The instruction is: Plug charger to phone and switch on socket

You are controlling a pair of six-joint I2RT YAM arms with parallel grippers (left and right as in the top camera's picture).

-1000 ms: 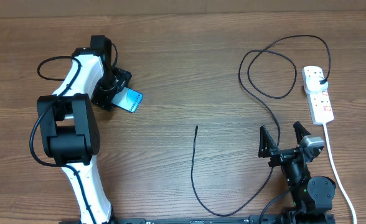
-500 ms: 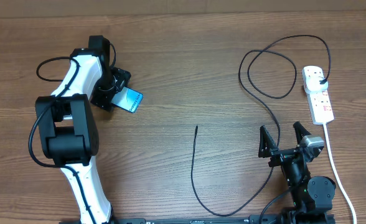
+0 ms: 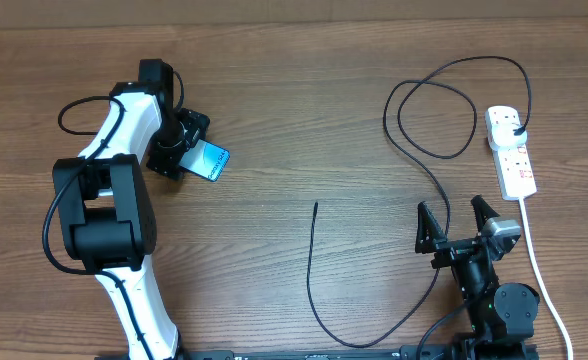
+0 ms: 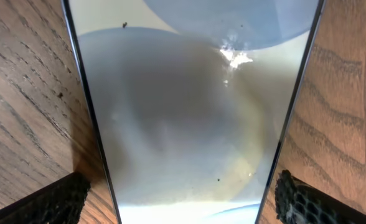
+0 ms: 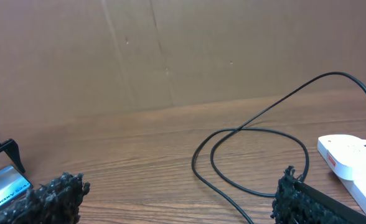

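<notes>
The phone, with its blue-cyan screen up, lies flat on the table at the left. My left gripper is open and straddles its near end. In the left wrist view the phone fills the space between the fingers, with a thin gap on each side. The charger cable lies loose, its connector tip at mid table. It loops to the plug head seated in the socket at the right. My right gripper is open and empty near the front edge.
The socket's thick white cord runs down the right side past my right arm. In the right wrist view the cable loops lie ahead, the socket at the right and the phone far left. A brown wall stands behind the table.
The left arm's elbow has shifted slightly to the left. The phone, the cable and the right arm have not moved.
</notes>
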